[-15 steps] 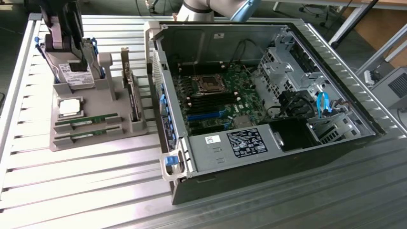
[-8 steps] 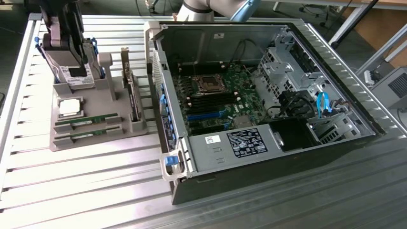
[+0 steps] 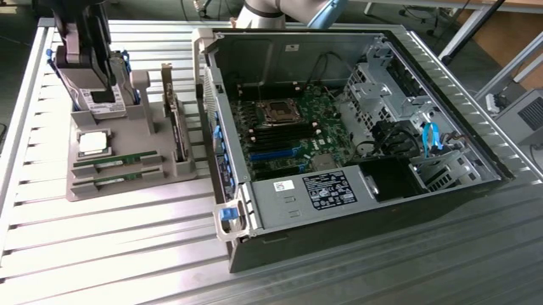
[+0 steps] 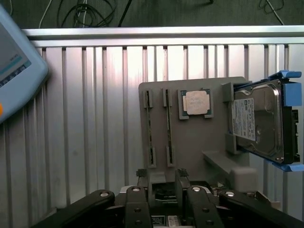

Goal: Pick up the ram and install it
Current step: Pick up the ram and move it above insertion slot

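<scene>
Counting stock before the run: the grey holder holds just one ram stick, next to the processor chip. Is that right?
Not quite. The holder holds two ram sticks, lying side by side in their slots, next to the chip. The wrist view shows both.

No legible text or numbers anywhere.

My end effector is black, with two short dark fingers and long black bars at each side. Round silver screws dot the bars. A small white sticker with tiny print sits between them. My arm is a pale grey tube with a light blue cap.
</scene>
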{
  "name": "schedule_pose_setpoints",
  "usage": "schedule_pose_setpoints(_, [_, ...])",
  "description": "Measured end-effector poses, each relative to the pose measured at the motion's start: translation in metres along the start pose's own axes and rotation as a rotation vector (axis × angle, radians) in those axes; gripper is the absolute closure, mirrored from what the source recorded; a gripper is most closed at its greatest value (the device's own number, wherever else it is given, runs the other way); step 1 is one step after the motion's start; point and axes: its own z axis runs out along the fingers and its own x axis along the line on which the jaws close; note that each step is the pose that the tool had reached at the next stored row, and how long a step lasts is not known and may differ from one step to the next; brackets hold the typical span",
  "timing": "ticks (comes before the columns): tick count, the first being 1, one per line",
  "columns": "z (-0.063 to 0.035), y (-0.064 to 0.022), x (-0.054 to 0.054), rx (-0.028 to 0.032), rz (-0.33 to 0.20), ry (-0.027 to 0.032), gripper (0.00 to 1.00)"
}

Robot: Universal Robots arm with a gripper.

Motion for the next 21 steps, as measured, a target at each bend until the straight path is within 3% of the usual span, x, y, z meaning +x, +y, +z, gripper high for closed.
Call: schedule_pose_setpoints(21, [0.0176, 0.0, 0.0, -0.0001, 0.0, 0.0003, 0.65])
